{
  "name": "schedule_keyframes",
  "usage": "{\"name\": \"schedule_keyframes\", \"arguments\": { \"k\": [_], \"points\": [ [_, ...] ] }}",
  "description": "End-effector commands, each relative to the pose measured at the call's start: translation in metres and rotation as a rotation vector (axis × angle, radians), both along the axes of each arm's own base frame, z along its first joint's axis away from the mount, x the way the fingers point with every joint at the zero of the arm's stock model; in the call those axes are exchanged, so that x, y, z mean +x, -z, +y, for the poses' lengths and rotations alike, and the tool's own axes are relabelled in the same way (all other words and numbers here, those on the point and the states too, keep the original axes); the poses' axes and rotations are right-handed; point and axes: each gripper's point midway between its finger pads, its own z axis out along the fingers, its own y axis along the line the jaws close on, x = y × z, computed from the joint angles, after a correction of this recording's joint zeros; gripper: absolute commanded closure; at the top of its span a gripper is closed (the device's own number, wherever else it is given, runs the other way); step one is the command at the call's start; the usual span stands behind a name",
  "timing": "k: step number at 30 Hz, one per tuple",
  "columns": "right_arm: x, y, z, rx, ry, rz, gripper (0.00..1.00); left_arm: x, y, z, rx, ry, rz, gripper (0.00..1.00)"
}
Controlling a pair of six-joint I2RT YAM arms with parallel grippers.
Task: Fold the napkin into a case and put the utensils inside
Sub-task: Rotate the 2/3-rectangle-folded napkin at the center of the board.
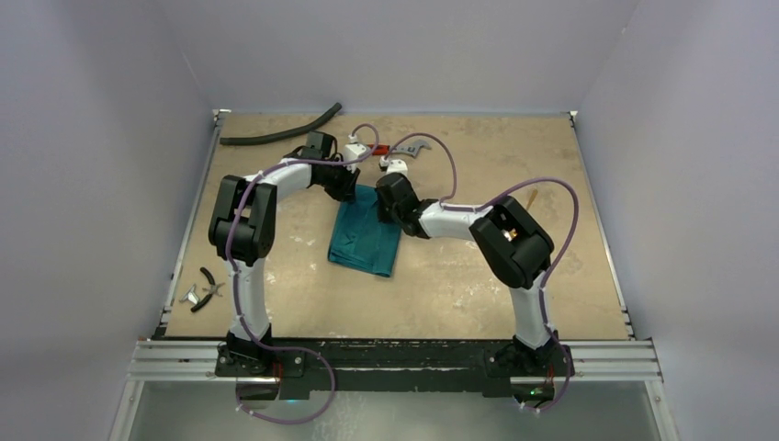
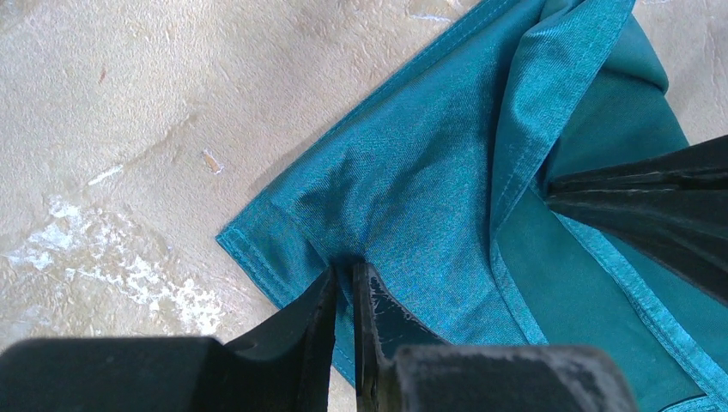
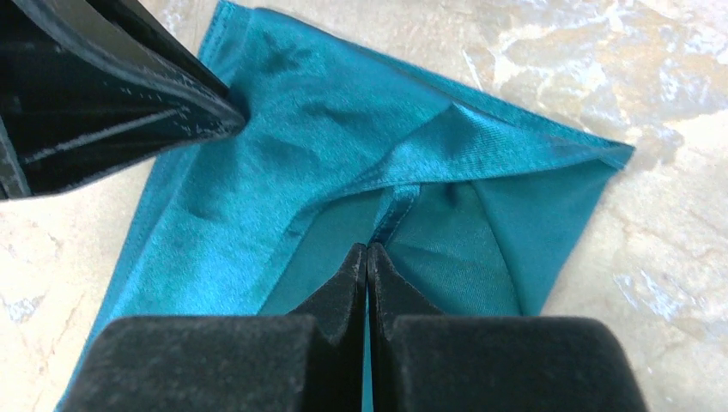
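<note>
So the napkin (image 1: 366, 237) is lying flat on the tabletop (image 1: 478, 276), roughly in the middle and a bit toward the left arm's side. It's a longish teal shape with its long side running away from the arm bases. It's partly folded, and in the wrist views you can see at least 2 layers, with a hemmed flap lying diagonally over a darker layer underneath.

Both arms are bent inward and meet over the far end of the cloth. The left end effector (image 2: 345, 275) has its fingers pressed nearly together with only a sliver between them. The fabric puckers right into the tips, so it's pinching the napkin near one hemmed corner. The right end effector (image 3: 367, 253) is clamped tight, fingers touching, with a strip of hem running straight into the tips. That one is gripping the napkin too, at an inner fold edge. Each wrist camera catches the other arm's black fingers resting on the cloth close by, so the 2 grips are near each other but on separate spots.

Other stuff on the tabletop:
- A red-handled wrench (image 1: 409, 147) just beyond the end effectors, near the far edge.
- A black hose (image 1: 280, 135) along the far-left side.
- Small black-handled pliers (image 1: 208, 287) at the left edge, well apart from the napkin.
</note>
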Motion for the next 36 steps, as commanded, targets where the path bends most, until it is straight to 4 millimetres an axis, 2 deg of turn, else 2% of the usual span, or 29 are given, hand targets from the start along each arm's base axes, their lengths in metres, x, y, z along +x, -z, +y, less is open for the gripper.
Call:
{"name": "schedule_keyframes", "arguments": {
  "k": [1,4,5,6,7,12,15,20,24,28,36],
  "points": [
    [0.014,-0.016,0.021,0.063,-0.008,-0.027,1.00,-0.015,0.025,0.009,0.064,0.018,0.054,0.88],
    [0.017,-0.017,0.025,0.063,-0.013,-0.025,1.00,-0.016,0.026,0.010,0.067,0.020,0.059,0.88],
    [0.017,-0.020,0.025,0.058,-0.015,-0.024,0.95,-0.016,0.026,0.010,0.069,0.023,0.060,0.88],
    [0.020,-0.025,0.023,0.053,-0.004,-0.036,0.85,-0.016,0.025,0.010,0.069,0.024,0.058,0.88],
    [0.022,-0.032,0.018,0.037,0.014,-0.059,0.79,-0.016,0.024,0.010,0.070,0.026,0.055,0.88],
    [0.014,-0.043,0.000,0.018,0.055,-0.071,0.65,-0.016,0.022,0.009,0.068,0.028,0.053,0.88],
    [0.004,-0.044,-0.003,0.024,0.060,-0.055,0.65,-0.017,0.023,0.010,0.071,0.027,0.058,0.88],
    [-0.023,-0.028,-0.003,0.018,0.018,0.025,0.65,-0.017,0.022,0.011,0.075,0.030,0.059,0.89],
    [-0.039,-0.013,0.007,0.020,-0.034,0.073,0.64,-0.015,0.021,0.010,0.071,0.027,0.057,0.89],
    [-0.039,0.005,0.016,0.018,-0.055,0.112,0.62,-0.016,0.022,0.010,0.072,0.027,0.061,0.89],
    [-0.036,0.011,0.022,0.023,-0.043,0.127,0.70,-0.015,0.022,0.010,0.074,0.029,0.063,0.89]
  ]
}}
